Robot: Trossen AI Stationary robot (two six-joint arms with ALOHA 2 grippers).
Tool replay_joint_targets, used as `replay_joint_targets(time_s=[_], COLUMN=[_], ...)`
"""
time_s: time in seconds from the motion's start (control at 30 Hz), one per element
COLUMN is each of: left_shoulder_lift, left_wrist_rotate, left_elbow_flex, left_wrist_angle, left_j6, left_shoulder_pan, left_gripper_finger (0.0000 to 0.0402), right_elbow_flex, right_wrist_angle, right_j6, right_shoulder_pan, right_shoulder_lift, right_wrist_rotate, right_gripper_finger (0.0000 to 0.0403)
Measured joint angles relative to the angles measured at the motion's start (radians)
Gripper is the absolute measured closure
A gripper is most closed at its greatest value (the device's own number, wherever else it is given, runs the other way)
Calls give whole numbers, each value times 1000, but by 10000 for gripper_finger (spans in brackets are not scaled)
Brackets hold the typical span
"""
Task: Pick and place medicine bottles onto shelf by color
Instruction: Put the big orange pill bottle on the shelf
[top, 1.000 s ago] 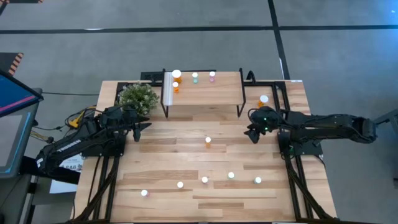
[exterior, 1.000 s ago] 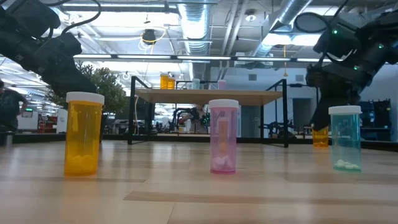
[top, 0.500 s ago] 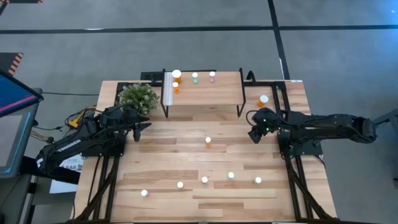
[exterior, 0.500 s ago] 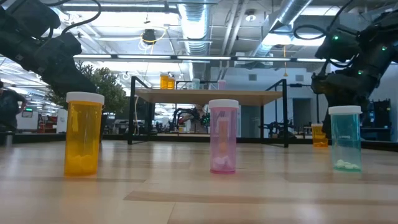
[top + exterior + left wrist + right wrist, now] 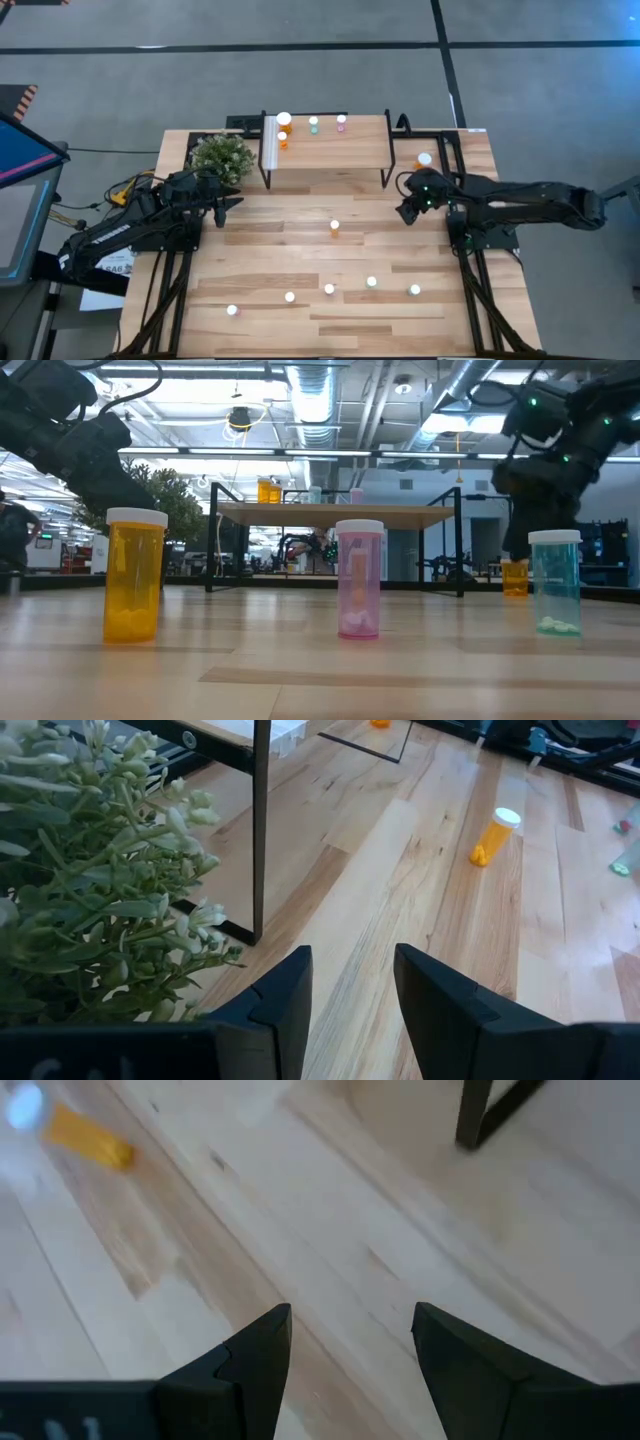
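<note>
The shelf (image 5: pixel 325 145) stands at the table's far side with several medicine bottles on it: a large white-capped one (image 5: pixel 284 120), an orange one (image 5: pixel 283 141), a green one (image 5: pixel 313 124) and a pink one (image 5: pixel 341 122). An orange bottle (image 5: pixel 334 228) stands mid-table and another (image 5: pixel 425 160) right of the shelf. Several more stand in a row near the front edge (image 5: pixel 329 289). My right gripper (image 5: pixel 405 213) hovers open and empty off the shelf's right end. My left gripper (image 5: pixel 228 205) waits open and empty at the shelf's left.
A potted plant (image 5: pixel 221 155) stands left of the shelf, close beside my left gripper (image 5: pixel 350 990). The shelf's black legs (image 5: pixel 260 820) reach down to the table. Bare wood lies between the shelf and the front row of bottles (image 5: pixel 359 580).
My right gripper has dipped and come back up a little beside the shelf's right end, rolling its wrist slightly. It stays open. No bottle has moved.
</note>
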Motion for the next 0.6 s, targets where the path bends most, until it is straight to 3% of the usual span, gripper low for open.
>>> replay_joint_targets(time_s=[0.13,0.33,0.4,0.6], left_shoulder_lift=[0,0,0,0], left_wrist_rotate=[0,0,0,0], left_elbow_flex=[0,0,0,0], left_wrist_angle=[0,0,0,0], left_j6=[0,0,0,0], left_shoulder_pan=[0,0,0,0], left_gripper_finger=[272,272,272,272], right_elbow_flex=[87,185,194,201], right_wrist_angle=[-128,-285,-289,-294], right_j6=[-9,80,107,156], right_shoulder_pan=[0,0,-8,-155], right_shoulder_lift=[0,0,0,2], right_wrist_rotate=[125,522,608,636], right_gripper_finger=[168,168,168,168])
